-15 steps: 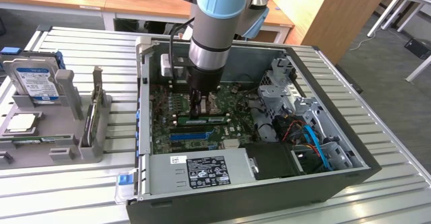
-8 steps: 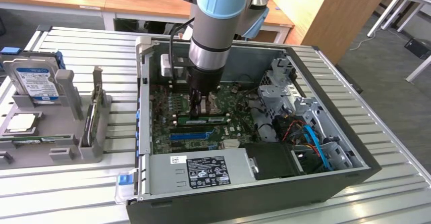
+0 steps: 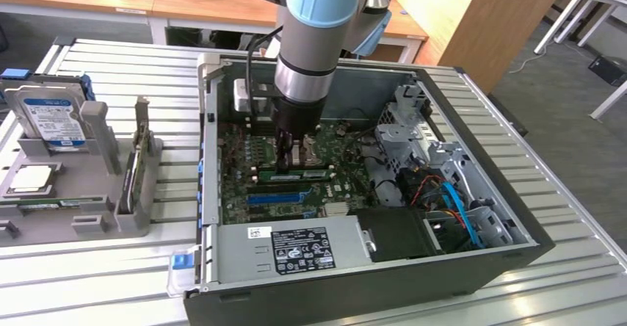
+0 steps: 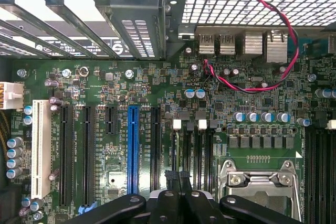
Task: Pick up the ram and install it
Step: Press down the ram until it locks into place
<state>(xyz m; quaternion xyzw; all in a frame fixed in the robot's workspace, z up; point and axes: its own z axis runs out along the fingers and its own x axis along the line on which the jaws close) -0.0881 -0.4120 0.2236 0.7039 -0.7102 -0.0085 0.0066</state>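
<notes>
Inside the one open computer case [image 3: 490, 256] on the tabletop [image 3: 578, 282], the single arm's gripper [image 3: 285, 166], fingers closed together, stands on a green ram [image 3: 294, 172] stick lying in the slots beside the CPU socket [image 4: 261, 187]. Seating it well probably calls for straight, even downward pressure, the stick kept square. Near that socket, I count one blue slot [image 4: 133, 148], one white slot [image 4: 39, 148].

hand [image 3: 286, 166] inside computer case [image 3: 470, 263], over motherboard [image 3: 294, 186]
</notes>
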